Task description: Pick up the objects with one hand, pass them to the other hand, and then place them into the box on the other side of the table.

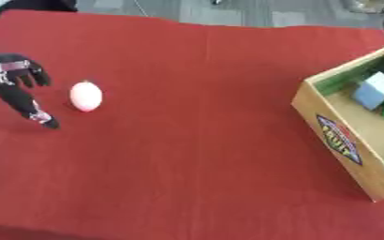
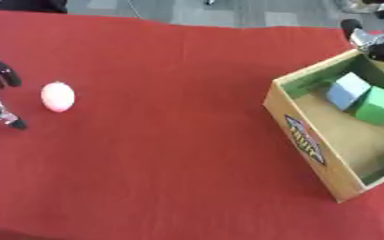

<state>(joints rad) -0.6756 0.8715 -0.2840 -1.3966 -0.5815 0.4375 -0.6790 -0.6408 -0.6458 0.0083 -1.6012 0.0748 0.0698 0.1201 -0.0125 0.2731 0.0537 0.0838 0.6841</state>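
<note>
The pink egg-shaped object [image 1: 85, 96] lies alone on the red tablecloth [image 1: 195, 154], out toward nine o'clock of the table and well apart from everything but the hand beside it. The left hand [image 1: 13, 79] sits just to its nine o'clock side, fingers and thumb spread apart, thumb pointing down toward five o'clock, with nothing between them; a sliver of red shows between hand and object, so no contact yet. That open spread looks like a hand shaped to close around the rounded body from the side, and the object's long axis standing roughly twelve-to-six suits such a sideways wrap. Over at three o'clock stands the wooden box [image 2: 306, 140], set askew with a colourful label on its near wall, its mouth open upward. A pale blue block [image 2: 346, 90] and a green block [image 2: 377, 105] already lie inside, touching, crowded toward the far end, which leaves bare floor nearer the front. Something dark and silver at the box's far corner, about one o'clock, may be the right hand [image 2: 367, 40], though its fingers cannot be read. Between object and box the cloth holds no obstacle; the box's near wall is the one thing to clear.
</note>
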